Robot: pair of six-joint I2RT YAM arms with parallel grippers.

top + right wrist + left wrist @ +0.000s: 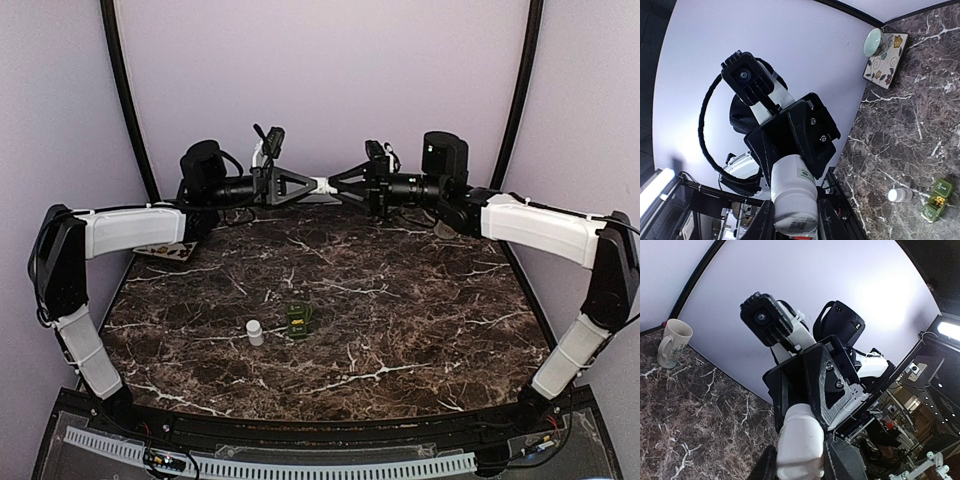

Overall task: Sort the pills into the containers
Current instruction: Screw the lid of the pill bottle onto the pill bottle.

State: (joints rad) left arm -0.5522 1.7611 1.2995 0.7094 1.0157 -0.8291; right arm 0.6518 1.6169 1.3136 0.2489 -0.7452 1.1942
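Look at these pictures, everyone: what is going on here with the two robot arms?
The left gripper and right gripper meet in the air above the far side of the table, each shut on one end of a white bottle. Down on the table, a second small white bottle stands beside the green pill box, which shows something yellow in one compartment. Nothing touches those two.

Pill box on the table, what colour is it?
The pill box is dark green, clearest in the right wrist view.

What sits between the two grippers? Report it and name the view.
A white bottle, gripped at either end by the left gripper and the right gripper; the top view shows it.
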